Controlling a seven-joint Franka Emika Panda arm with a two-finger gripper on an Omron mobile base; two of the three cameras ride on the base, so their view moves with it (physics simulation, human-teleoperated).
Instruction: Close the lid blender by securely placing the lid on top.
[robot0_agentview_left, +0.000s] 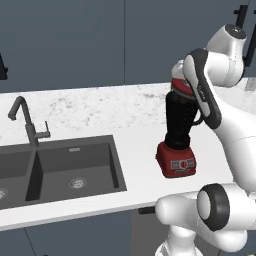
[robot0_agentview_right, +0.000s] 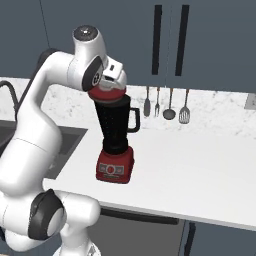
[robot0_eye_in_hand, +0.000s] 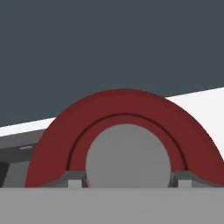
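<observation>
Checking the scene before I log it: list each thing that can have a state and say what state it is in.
lid: just above the jar, slightly tilted, grey knob between the fingers.
blender: upright on the counter, jar on its red base.
gripper: shut on the lid's knob.
faucet: no water running.
sink: empty.
utensils: hanging on the wall.

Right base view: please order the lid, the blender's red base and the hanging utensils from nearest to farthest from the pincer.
1. lid: held in the pincer, just above the jar.
2. red base: directly below, on the counter.
3. hanging utensils: on the back wall, to the right.
</observation>
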